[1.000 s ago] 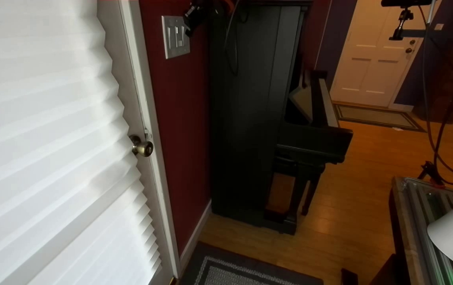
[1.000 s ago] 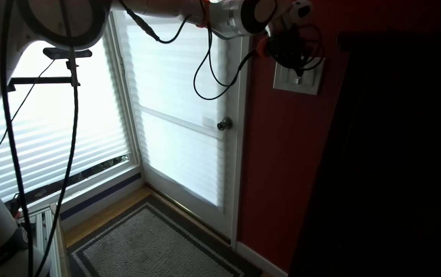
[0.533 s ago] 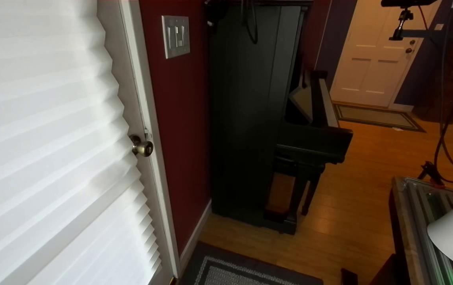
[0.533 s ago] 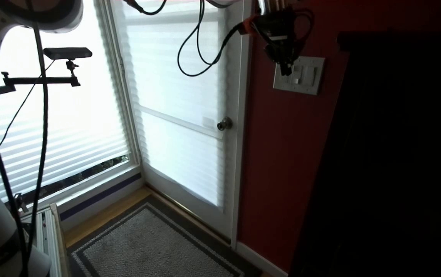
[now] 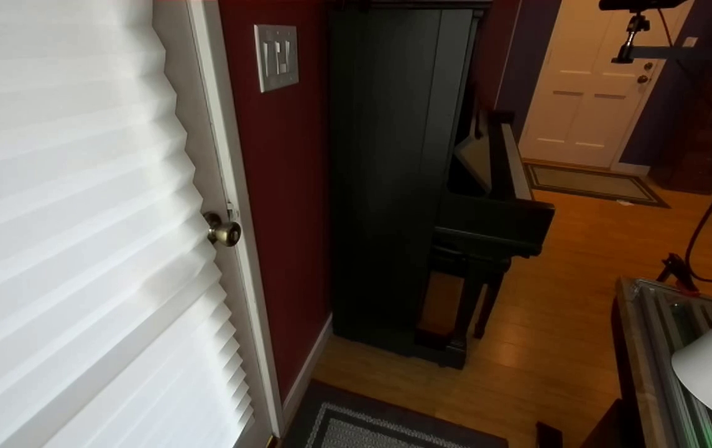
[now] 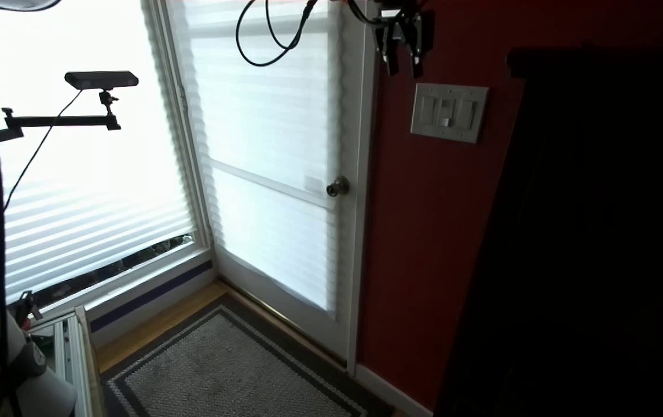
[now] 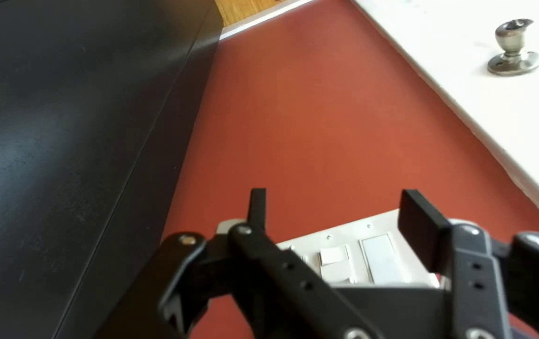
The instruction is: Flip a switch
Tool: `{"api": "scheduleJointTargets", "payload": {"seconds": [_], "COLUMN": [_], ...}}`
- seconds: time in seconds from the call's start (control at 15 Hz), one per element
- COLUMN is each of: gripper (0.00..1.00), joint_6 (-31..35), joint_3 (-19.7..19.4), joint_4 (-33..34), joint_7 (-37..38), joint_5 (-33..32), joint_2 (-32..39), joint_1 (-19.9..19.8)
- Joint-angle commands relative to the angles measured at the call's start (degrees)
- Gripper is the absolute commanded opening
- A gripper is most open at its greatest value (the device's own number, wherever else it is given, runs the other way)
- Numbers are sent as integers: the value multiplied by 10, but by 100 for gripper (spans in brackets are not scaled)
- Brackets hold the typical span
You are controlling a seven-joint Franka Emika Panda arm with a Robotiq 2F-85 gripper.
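The switch is a pale grey-white plate on the red wall, in view in both exterior views [image 5: 277, 59] [image 6: 450, 113]. It bears three upright panels, and the middle one has a raised lighter block at its lower end. In the wrist view the switch [image 7: 356, 238] shows beyond the fingers, its lower part hidden behind the gripper. My gripper [image 7: 337, 214] stands open with nothing between its fingertips. In an exterior view the gripper [image 6: 405, 72] hangs at the top, above and left of the plate in the picture, apart from it.
Beside the switch is a white door with a brass knob [image 6: 338, 186] and pleated shade. A tall black piano [image 5: 393, 174] stands close on the plate's other side. Loose cables [image 6: 267, 61] hang from the arm. A patterned rug [image 6: 233, 359] lies below.
In an exterior view the gripper has moved up and left from in front of the switch plate, leaving the plate uncovered. Its fingers have spread apart. The plate looks the same.
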Motion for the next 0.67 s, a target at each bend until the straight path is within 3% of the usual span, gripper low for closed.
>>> {"api": "scheduleJointTargets", "payload": {"seconds": [0.0,0.27,0.33,0.6], "gripper": [99,100,100,100], "joint_6": [49,62,46,47], "joint_3": [-2,-4,-3,-3], "joint_4": [-111,-180,-116,-155], "joint_7": [14,-53,-17,-40], "joint_5": [19,23,3,6], "joint_2": [-88,-144,-98,-128], "joint_1": [-8,-23,-14,-21]}}
